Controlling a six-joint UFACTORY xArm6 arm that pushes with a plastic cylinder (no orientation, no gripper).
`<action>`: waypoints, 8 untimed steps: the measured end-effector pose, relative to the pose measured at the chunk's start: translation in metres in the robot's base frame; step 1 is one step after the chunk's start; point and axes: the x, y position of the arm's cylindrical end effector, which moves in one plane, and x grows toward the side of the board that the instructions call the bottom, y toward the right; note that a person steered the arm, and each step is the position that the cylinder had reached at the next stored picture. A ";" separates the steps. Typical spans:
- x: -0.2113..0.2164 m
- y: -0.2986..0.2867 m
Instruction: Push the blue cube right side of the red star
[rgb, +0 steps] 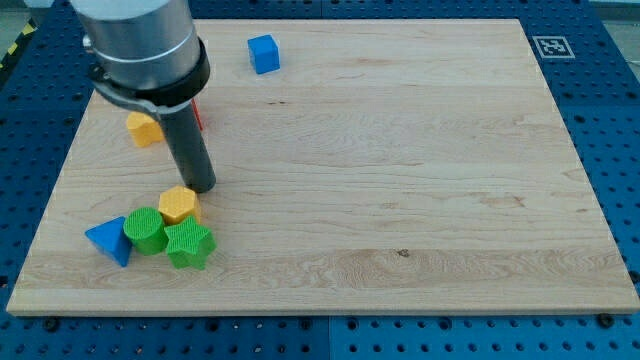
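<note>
The blue cube (264, 53) sits near the view's top, left of centre. The red star (198, 114) is almost wholly hidden behind the rod; only a red sliver shows at the rod's right edge. My tip (200, 187) rests on the board below the red star and just above a yellow block (178, 205). The blue cube lies well above and to the right of the tip.
A yellow block (144, 129) lies left of the rod. A green cylinder (146, 230), a green star-shaped block (189, 244) and a blue triangular block (110, 240) cluster at the lower left. The wooden board (400, 180) lies on a blue pegboard; a marker tag (551, 46) is at its top right.
</note>
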 end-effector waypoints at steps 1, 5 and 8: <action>-0.035 0.047; -0.231 0.177; -0.286 0.065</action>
